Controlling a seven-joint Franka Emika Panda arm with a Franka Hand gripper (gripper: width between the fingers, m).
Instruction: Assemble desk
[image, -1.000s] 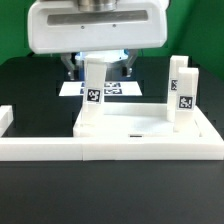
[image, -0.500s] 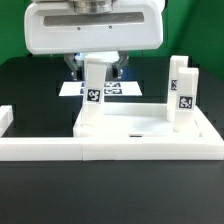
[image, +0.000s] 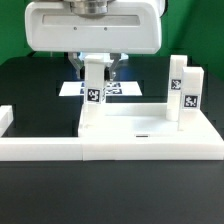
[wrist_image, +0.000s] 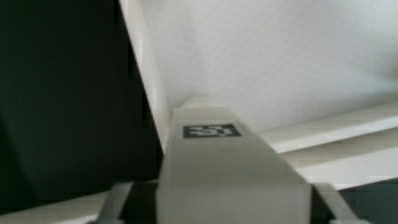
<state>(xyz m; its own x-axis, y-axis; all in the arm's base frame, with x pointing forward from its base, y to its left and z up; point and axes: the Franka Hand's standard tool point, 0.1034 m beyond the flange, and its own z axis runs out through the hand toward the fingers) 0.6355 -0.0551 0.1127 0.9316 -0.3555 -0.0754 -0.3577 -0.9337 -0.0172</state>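
The white desk top lies flat against the border rail, its raised rim upward. Two tagged white legs stand upright at its corners on the exterior view's right. A third tagged leg stands upright at the near corner on the exterior view's left. My gripper comes down from above and is shut on this leg's upper end. In the wrist view the leg fills the gap between my fingers, with the desk top beyond it. No fourth leg is in view.
The long low white border rail runs along the front, with a short upright end at the exterior view's left. The marker board lies behind the desk top. The table is black.
My fingers have drawn in from either side onto the left leg. The desk top has shifted slightly to the exterior view's right.
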